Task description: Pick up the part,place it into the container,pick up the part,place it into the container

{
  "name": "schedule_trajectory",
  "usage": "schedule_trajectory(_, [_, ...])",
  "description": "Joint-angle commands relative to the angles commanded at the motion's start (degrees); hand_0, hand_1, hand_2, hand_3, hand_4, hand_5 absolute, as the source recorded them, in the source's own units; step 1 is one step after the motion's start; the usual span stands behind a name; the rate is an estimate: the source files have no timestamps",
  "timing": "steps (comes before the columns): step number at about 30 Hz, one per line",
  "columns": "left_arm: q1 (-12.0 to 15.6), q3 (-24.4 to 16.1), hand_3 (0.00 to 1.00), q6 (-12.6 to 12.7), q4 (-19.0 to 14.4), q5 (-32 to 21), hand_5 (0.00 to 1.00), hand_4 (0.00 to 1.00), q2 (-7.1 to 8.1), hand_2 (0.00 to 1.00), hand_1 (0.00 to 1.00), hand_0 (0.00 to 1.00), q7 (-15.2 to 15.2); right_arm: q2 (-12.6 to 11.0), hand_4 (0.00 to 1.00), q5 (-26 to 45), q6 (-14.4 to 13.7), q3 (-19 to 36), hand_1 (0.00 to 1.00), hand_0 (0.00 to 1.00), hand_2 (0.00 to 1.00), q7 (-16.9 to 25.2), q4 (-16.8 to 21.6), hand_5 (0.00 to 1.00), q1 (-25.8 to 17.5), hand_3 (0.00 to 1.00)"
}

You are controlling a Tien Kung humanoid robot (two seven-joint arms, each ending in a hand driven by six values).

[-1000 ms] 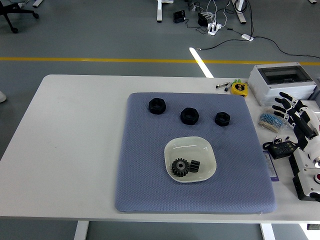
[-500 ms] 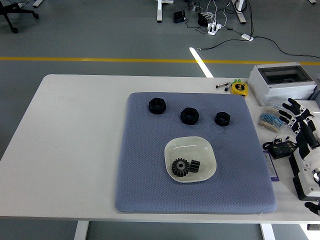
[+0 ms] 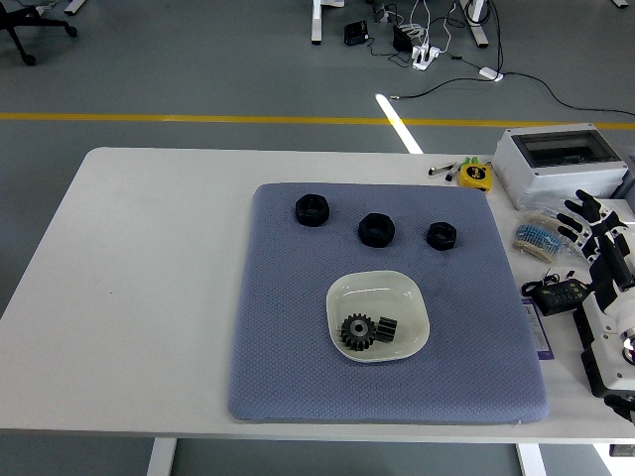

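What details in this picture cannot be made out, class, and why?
- Head view: the smaller part in the bowl is partly hidden by the gear.
- Right hand: its arm is cut off by the right edge.
- Left hand: out of frame.
- Print on the tape measure: too small.

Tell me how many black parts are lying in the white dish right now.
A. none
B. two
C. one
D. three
B. The white dish holds two black parts: a toothed gear and a smaller piece right beside it, while three black nuts sit outside it on the blue mat.
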Motion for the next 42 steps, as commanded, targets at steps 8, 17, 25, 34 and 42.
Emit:
schedule_trajectory(8, [-0.1, 0.1, 0.582, 0.0, 0.0, 0.3, 0.631, 0.676, -0.04, 0.710, 0.661, 0.717, 0.0, 0.0, 0.998, 0.2, -0.2, 0.0, 0.743, 0.755, 0.800, 0.1, 0.2, 0.718, 0.2, 0.808])
schedule_trajectory(17, [-0.2, 0.9, 0.581, 0.0, 0.0, -0.5, 0.631, 0.676, -0.12, 0.708, 0.661, 0.714, -0.1, 0.1, 0.998, 0.4, -0.2, -0.1, 0.736, 0.750, 0.794, 0.1, -0.1, 0.718, 0.3, 0.801])
schedule_trajectory(25, [-0.1, 1.7, 0.583, -0.1, 0.0, -1.1, 0.633, 0.676, -0.23, 0.700, 0.659, 0.712, -0.3, 0.1, 0.998, 0.7, -0.4, 0.1, 0.712, 0.723, 0.776, 0.1, -0.3, 0.696, 0.2, 0.786])
schedule_trajectory(34, [-0.1, 2.1, 0.583, -0.1, 0.0, -1.3, 0.635, 0.676, -0.33, 0.702, 0.659, 0.711, -0.3, 0.2, 0.998, 1.1, -0.6, 0.1, 0.693, 0.702, 0.770, 0.1, -0.6, 0.692, 0.2, 0.772])
schedule_trajectory(42, [-0.1, 2.4, 0.582, -0.1, 0.0, -1.6, 0.635, 0.676, -0.28, 0.701, 0.659, 0.711, -0.4, 0.2, 0.998, 1.3, -0.9, 0.1, 0.690, 0.698, 0.771, 0.1, -0.6, 0.691, 0.4, 0.765])
